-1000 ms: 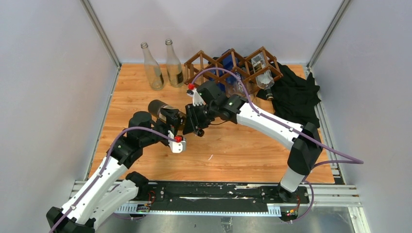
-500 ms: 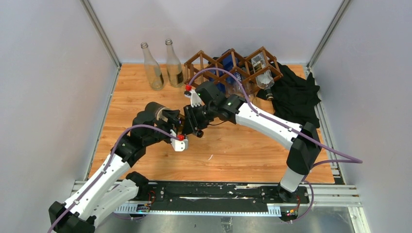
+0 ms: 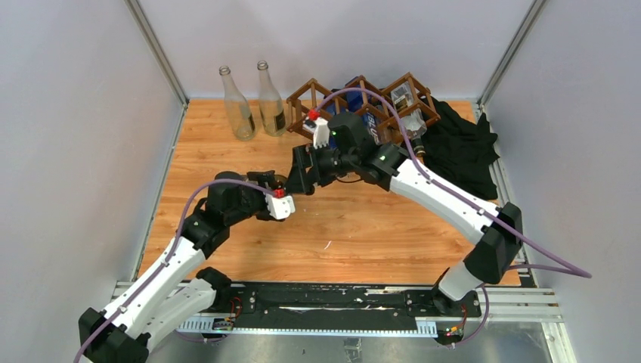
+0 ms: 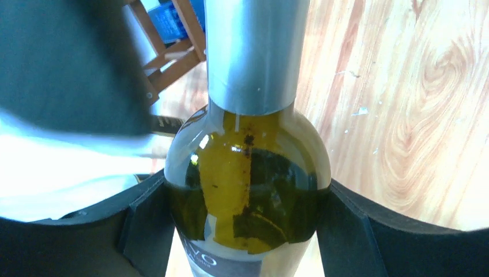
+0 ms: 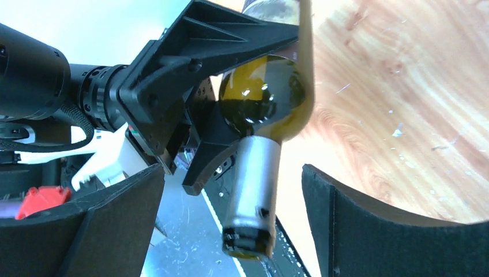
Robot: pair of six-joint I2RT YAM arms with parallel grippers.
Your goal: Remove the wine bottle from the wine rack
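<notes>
While the left end effector pinched the wine bottle across its shoulder, one finger on each side of the glass, the bottle was clear of the wine rack and well apart from it, over the counter just left of centre. Directions below take the overhead view, with the far wall at 12 o'clock.

At 1 o'clock from that grip, the right end effector stood spread. The foil-capped neck lay between its fingers with a gap on each side.

Judgement: the step in hand was a transfer of the bottle to the left arm, with removal from the rack done. The next move called for the right arm to back off along the neck line without striking the cap, then for the left arm to set the bottle down. Whether the bottle touched the counter could not be told.

A black rail carried both arm bases at 6 o'clock. The counter was light wood-grain board with small white flecks. Two clear bottles stood upright at 11 o'clock, near the rack's left end. The rack, at 12 o'clock, held a clear bottle and a blue item. A black cloth lay at 2 o'clock, beside the rack's right end. Plain pale walls with metal corner posts closed the far sides.
</notes>
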